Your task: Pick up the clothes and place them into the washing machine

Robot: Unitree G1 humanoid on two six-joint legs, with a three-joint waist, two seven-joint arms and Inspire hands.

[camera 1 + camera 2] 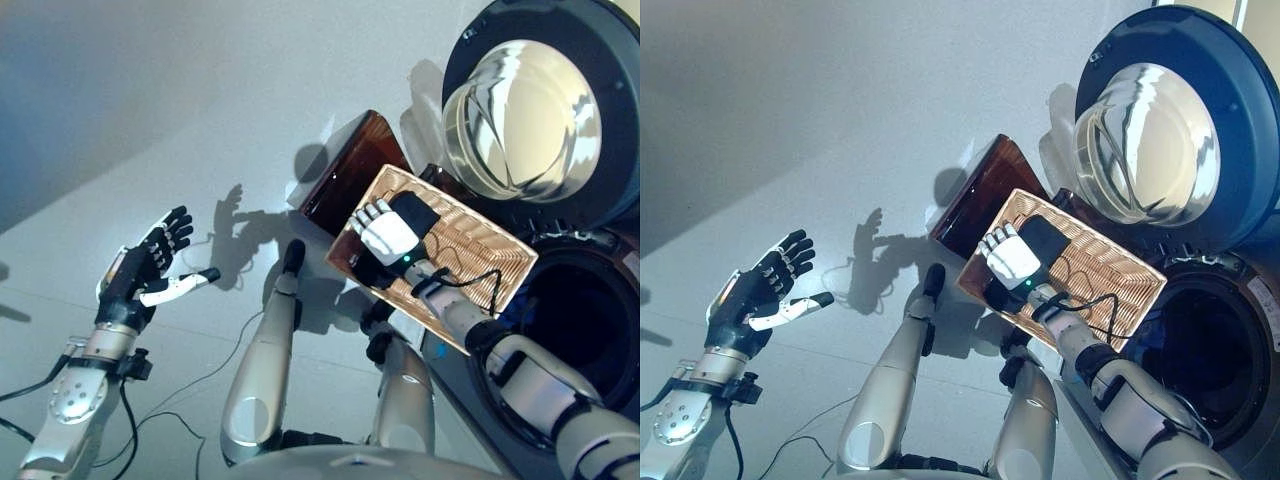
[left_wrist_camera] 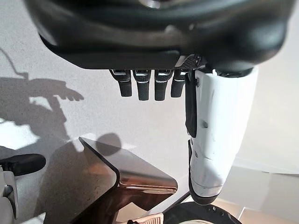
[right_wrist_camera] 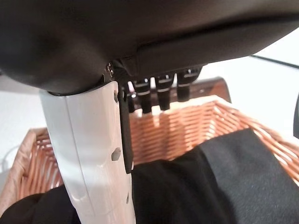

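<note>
Right hand over the basket, black clothes still inside it.

The wicker basket [image 1: 480,262] sits on a dark brown stool in front of the washer [image 1: 590,330], whose door [image 1: 530,110] is swung wide open; the stool [image 1: 345,172] sticks out from under the basket. The right hand [image 1: 385,230] hangs above the basket; in the right wrist view its fingers [image 3: 159,93] hang straight and relaxed over the black clothes [image 3: 210,186], gripping nothing. The left hand [image 1: 150,262] is raised well apart at the left over bare floor, its fingers [image 1: 175,230] spread, thumb out, empty.
</note>
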